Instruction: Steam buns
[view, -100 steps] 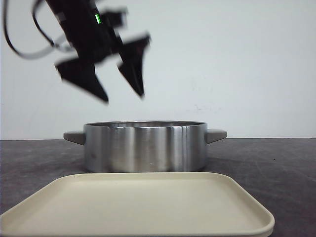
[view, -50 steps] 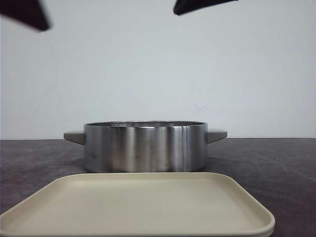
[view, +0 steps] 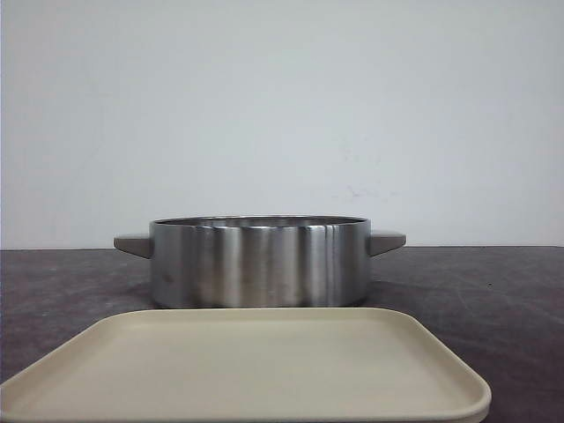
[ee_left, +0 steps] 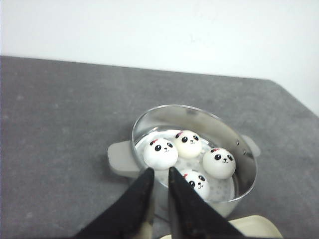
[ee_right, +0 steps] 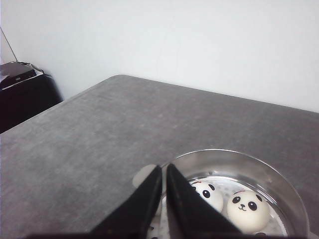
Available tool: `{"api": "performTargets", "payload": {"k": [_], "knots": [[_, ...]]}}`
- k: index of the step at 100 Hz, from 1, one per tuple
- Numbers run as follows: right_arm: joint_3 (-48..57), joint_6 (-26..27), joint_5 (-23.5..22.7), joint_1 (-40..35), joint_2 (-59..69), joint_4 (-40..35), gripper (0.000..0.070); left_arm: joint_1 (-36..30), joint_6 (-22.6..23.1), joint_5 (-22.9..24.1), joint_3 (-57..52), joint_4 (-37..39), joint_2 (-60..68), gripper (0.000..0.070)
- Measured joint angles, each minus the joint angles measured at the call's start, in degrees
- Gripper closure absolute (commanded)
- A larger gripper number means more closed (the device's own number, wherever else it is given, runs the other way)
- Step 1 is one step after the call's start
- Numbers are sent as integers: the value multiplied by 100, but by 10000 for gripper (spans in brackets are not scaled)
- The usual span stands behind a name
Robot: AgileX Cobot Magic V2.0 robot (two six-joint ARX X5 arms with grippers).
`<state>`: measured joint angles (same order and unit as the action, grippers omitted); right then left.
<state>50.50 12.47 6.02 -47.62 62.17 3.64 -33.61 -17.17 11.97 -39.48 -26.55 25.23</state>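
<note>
White wall and a dark grey table [view: 493, 282] fill the front view, where we see a steel pot [view: 258, 263] with grey side handles standing just behind a cream tray [view: 247, 370]. Neither arm shows in it, and the pot's wall hides its inside.

From the left wrist we look down into the pot [ee_left: 239, 149]: four panda buns [ee_left: 160, 153] sit on its perforated floor, close together, faces up. Our left gripper [ee_left: 158, 175] hangs above the near rim, its black fingers [ee_left: 142, 186] almost together with only a thin slit between them, holding nothing. A corner of the tray [ee_left: 259, 226] peeks in beside the pot.

From the right wrist we see two buns [ee_right: 247, 205] in the pot [ee_right: 284, 191]. The right gripper [ee_right: 163, 172] hovers over the rim, fingers [ee_right: 152, 186] nearly touching, empty.
</note>
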Motion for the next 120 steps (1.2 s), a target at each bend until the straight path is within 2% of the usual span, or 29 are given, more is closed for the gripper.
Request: {"api": "performTargets", "payload": {"k": [51,58,65,76,91,109,120], "knots": [[0,0,2,13,-87,-35,694,0,0,4,0,0,-319,700],[0,-13,179,136,-264,-254,694,0,-2,4,0,0,-317,700],[-90,-157,358,413,-560,-573,694,0,-2,4,0,0,-317,700],[-651,-503,417,1008,-1145,-546,694,0,-2,4,0,0,-319,700],[-1915,-822,-188,1899,-2184,-157,694,0,-2,4,0,0,-319,700],[-3252,-918,-310,2927,-3709,-85,694,0,-2,7,0,0,-319,700],[-4065,-927,-693,3571,-4712,-87,694,0,-2,7,0,0,-319,700]]}}
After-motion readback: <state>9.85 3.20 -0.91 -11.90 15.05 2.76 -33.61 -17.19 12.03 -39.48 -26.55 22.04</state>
